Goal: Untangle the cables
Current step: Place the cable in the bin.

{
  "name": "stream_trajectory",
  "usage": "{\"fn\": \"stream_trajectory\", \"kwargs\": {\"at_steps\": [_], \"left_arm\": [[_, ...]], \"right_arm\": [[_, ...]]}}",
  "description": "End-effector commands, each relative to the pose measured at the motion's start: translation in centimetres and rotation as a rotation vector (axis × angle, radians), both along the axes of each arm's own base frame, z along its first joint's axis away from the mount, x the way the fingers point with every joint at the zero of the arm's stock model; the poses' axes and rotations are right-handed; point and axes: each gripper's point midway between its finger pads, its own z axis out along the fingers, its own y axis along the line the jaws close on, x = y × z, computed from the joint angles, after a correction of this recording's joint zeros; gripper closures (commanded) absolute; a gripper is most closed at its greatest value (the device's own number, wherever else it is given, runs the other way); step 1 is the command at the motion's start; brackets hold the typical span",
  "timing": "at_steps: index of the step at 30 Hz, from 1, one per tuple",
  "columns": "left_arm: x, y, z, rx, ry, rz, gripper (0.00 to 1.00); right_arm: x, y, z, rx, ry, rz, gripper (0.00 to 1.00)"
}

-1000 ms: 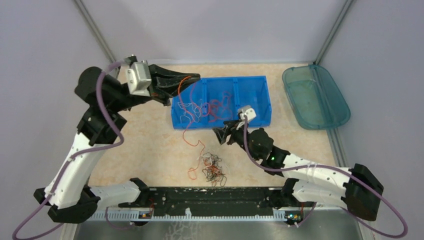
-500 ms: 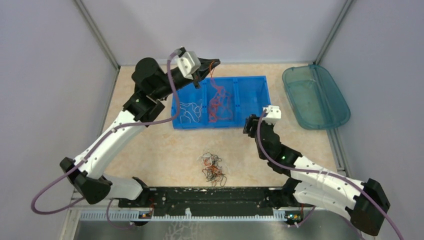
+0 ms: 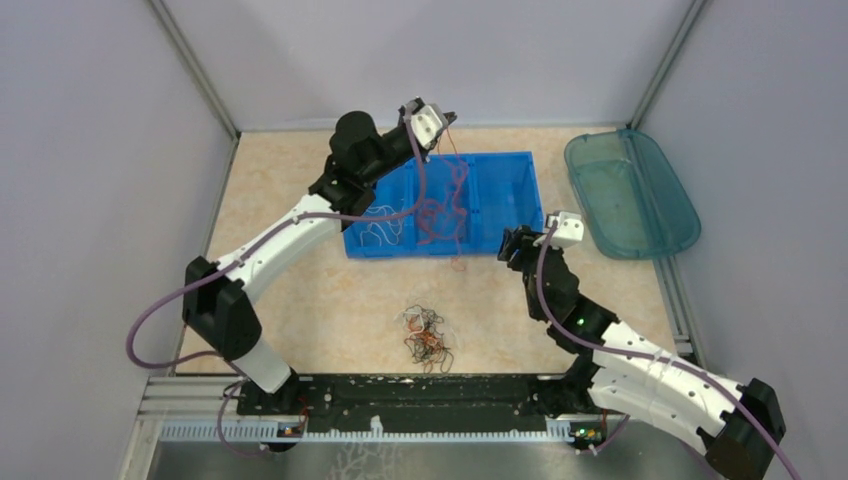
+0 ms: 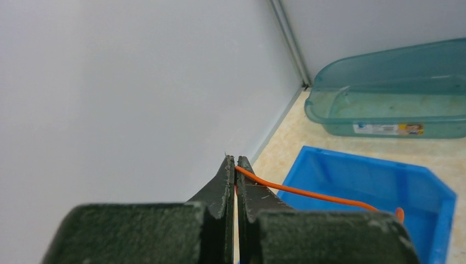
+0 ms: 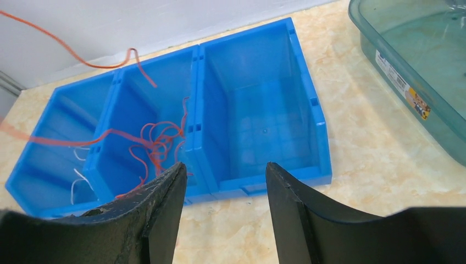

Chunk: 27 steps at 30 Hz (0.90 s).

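My left gripper (image 3: 447, 117) (image 4: 235, 159) is raised above the back edge of the blue bin (image 3: 532, 190), shut on a red-orange cable (image 4: 308, 192). That cable (image 3: 461, 182) hangs down over the bin's middle compartment, and its tail trails past the front wall. More red-orange cables (image 3: 436, 214) (image 5: 156, 137) lie in the middle compartment, white ones (image 3: 378, 222) in the left one. A mixed tangle of cables (image 3: 425, 336) rests on the table in front. My right gripper (image 3: 507, 246) (image 5: 225, 165) is open and holds nothing, just off the bin's front right corner.
The bin's right compartment (image 5: 264, 118) holds nothing. A teal tub (image 3: 630, 195) (image 5: 423, 71) stands at the back right, close to the side wall. The enclosure's back wall runs just behind the left gripper.
My left arm has swung right along the back, carrying the red-orange cable from the bin's left end to above its middle. My right gripper drew back to the right and narrowed slightly.
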Motion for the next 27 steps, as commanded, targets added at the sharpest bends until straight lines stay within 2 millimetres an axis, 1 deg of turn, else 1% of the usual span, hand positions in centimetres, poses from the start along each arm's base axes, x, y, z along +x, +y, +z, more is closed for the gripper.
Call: {"fn": "stream_trajectory", "kwargs": {"at_steps": [1,3,6,7,13,17,19,21,23,26,27], "left_arm": [[3.3,1.1,0.0,-0.001,-0.103,0.084,1.0],[4.6,1.3,-0.5,0.004,-0.105,0.1,1.0],[6.0,1.5,-0.6,0.013,-0.1,0.112,1.0],[6.3,1.5,-0.2,0.008,-0.108,0.116,1.0],[7.7,1.5,2.0,-0.027,-0.126,0.125,1.0],[8.0,1.6,1.4,-0.019,-0.128,0.127,1.0],[7.9,1.7,0.5,-0.009,-0.113,0.125,1.0],[7.5,1.7,-1.1,0.016,-0.082,0.113,1.0],[6.8,1.6,-3.4,0.045,-0.023,0.085,1.0],[5.3,1.7,-7.5,0.1,0.084,0.05,1.0],[4.8,1.9,-8.6,0.11,0.112,0.043,1.0]], "right_arm": [[0.0,-0.1,2.2,0.052,-0.072,0.015,0.44],[-0.1,-0.1,2.0,0.051,-0.07,0.019,0.44],[-0.1,-0.1,1.7,0.051,-0.068,0.019,0.44],[-0.1,-0.1,1.6,0.052,-0.068,0.021,0.44],[0.0,0.3,1.2,0.059,-0.061,0.03,0.45],[0.1,0.4,1.3,0.063,-0.064,0.033,0.45],[0.0,0.4,1.4,0.063,-0.064,0.033,0.45],[0.0,0.3,1.5,0.063,-0.063,0.032,0.45],[-0.1,0.2,1.5,0.063,-0.061,0.032,0.45],[-0.2,-0.1,1.6,0.062,-0.061,0.023,0.45],[-0.2,-0.1,1.6,0.061,-0.062,0.023,0.45]]}}
